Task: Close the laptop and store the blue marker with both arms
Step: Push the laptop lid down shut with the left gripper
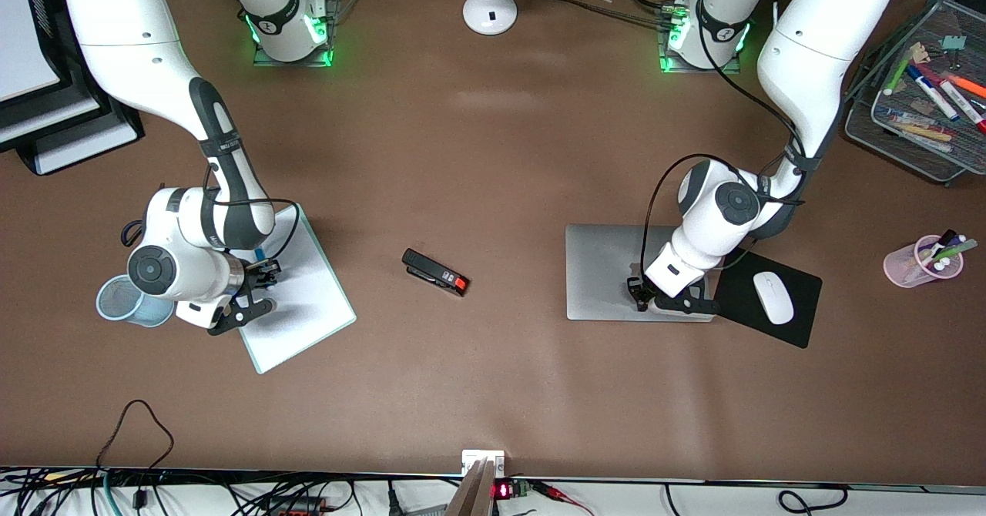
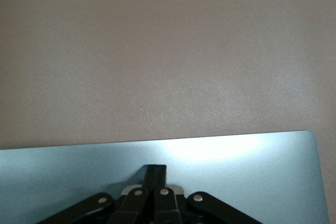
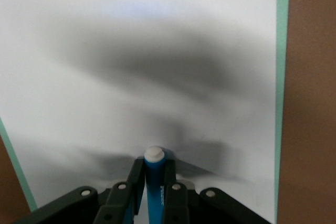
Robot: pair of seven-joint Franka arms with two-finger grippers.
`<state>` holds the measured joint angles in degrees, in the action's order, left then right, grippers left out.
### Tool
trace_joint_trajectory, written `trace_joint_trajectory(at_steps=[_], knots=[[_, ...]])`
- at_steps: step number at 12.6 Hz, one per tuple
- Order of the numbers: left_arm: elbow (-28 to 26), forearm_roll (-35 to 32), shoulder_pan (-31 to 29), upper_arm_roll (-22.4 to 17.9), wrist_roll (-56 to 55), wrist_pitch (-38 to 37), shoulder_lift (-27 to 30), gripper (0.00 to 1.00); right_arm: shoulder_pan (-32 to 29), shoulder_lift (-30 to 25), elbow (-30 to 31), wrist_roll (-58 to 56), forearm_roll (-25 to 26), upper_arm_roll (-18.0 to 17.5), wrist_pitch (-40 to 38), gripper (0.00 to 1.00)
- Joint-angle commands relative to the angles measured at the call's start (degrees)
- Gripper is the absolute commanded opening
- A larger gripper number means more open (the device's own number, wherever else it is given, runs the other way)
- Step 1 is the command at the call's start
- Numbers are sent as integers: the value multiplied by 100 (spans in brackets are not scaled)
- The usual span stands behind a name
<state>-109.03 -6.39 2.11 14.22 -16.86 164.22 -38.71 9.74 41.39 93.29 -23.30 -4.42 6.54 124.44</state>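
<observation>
Laptop (image 1: 605, 269) lies shut and flat on the brown table (image 1: 493, 393) toward the left arm's end, lid up, its edge just beside the black mouse pad (image 1: 770, 300) that carries a white mouse (image 1: 773, 297). Left gripper (image 1: 641, 293) sits low on the lid near the laptop's front-camera edge; in the left wrist view its fingers (image 2: 156, 174) are pressed together with nothing between them, tips on the silver lid (image 2: 236, 171). White clipboard (image 1: 300, 300) with green edge lies toward the right arm's end, beside a light-blue mesh cup (image 1: 127, 300). Right gripper (image 1: 258, 269) is over the clipboard, pinching the blue marker (image 3: 154, 182) between its fingers, white end pointing out toward the sheet (image 3: 157, 51); whether the marker touches the sheet cannot be told. Black stapler (image 1: 435, 272) with a red tip lies on bare table between clipboard and laptop. Pink cup (image 1: 920, 262) with pens stands near the table's edge at the left arm's end, well apart from the laptop.
</observation>
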Motion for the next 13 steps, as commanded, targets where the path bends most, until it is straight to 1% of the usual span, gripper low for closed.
trace_joint_trajectory(at_steps=[1, 2, 4, 5, 7, 10, 12, 13], knots=[[154, -187, 53, -77, -28, -21, -84, 0, -24, 18, -30, -226, -50, -30, 1, 13], [154, -231, 44, -77, -28, -65, -23, 0, -24, 9, -47, -445, -50, -30, 1, 10], [250, -240, 26, -77, -11, -598, 161, 0, -33, -35, -109, -614, -85, -30, 1, 7], [346, -240, 9, -60, -11, -1036, 319, 0, -24, -44, -170, -614, -103, -30, -8, 6], [514, -240, -18, -34, 24, -2020, 705, 1, -33, -262, -250, -666, -77, -30, -61, 6], [891, -223, -44, 10, 244, -3550, 1180, 3, -50, -640, -250, -1421, -112, -30, -52, 6], [1094, -214, -27, 72, 262, -4368, 1435, 7, -77, -956, -250, -1834, -112, -30, -113, 6], [1208, -205, -18, 81, 270, -4746, 1558, 11, -138, -1141, -241, -2123, -121, -30, -279, 6]])
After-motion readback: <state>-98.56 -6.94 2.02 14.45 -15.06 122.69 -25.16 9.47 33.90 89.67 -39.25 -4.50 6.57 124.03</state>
